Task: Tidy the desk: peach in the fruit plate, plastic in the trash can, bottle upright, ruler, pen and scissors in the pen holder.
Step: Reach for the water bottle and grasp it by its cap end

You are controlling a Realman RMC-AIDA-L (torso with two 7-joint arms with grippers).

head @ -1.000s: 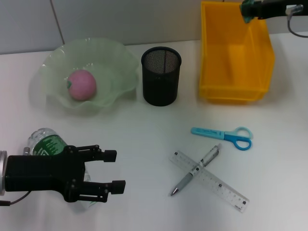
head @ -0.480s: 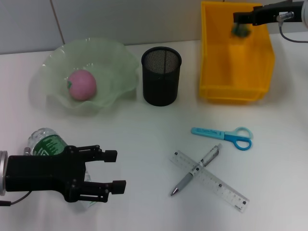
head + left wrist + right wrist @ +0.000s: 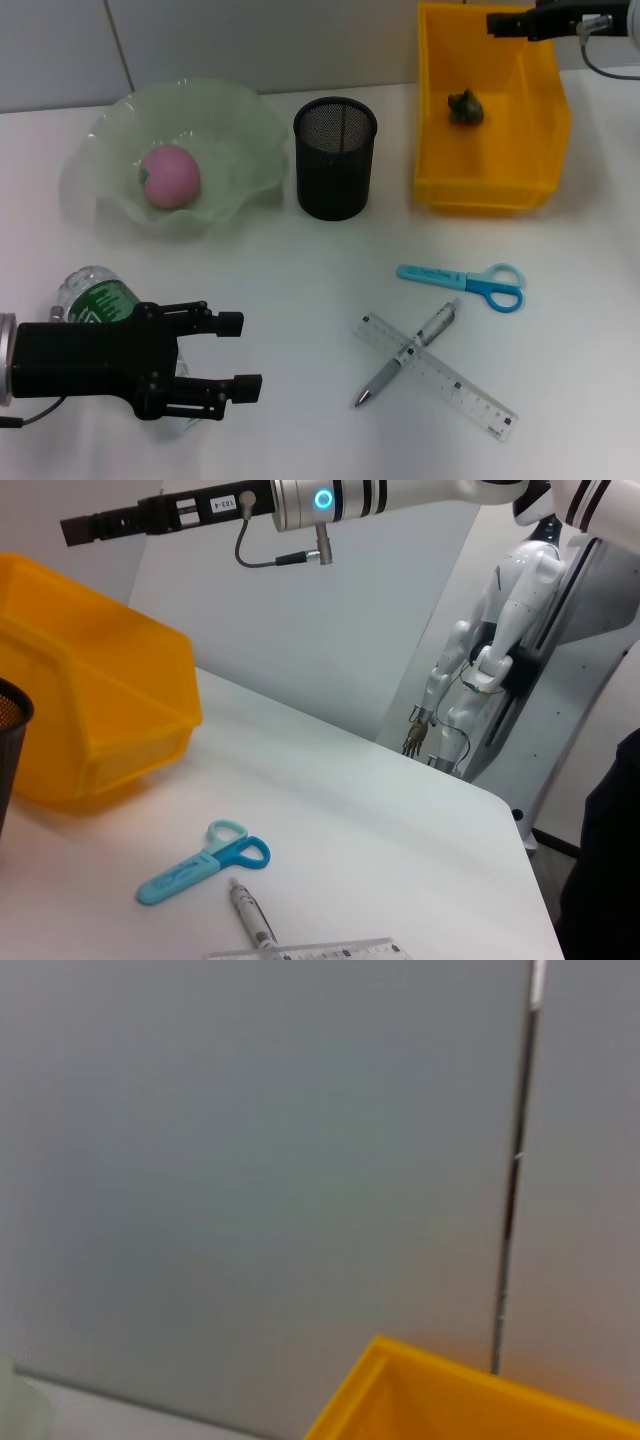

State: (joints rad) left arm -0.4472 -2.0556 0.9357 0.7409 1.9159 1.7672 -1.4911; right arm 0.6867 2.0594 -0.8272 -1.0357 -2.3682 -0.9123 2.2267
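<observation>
Plastic (image 3: 464,106): a dark green crumpled wad, lay inside the yellow trash can (image 3: 540,150), toward its far end, free of any grip.

Right gripper (image 3: 500,23): hung above the can's far rim, up and to the right of the plastic, holding nothing. Whether its fingers were parted or together could not be told.

Peach (image 3: 168,175): pink, sat in the pale green fruit plate (image 3: 255,130) at the far left of the desk.

Pen holder (image 3: 335,157): black mesh cup, upright between plate and trash can.

Scissors (image 3: 465,282): blue-handled, flat on the desk in front of the trash can.

Pen (image 3: 405,354): silver, lay crossed over the clear ruler (image 3: 470,394), just nearer than the scissors.

Bottle (image 3: 98,297): green-labelled, on its side at the near left.

Left gripper (image 3: 236,353): black, fingers spread apart and gripping nothing, hovered over the desk with the arm's body across the bottle, fingertips pointing toward the pen and ruler.
</observation>
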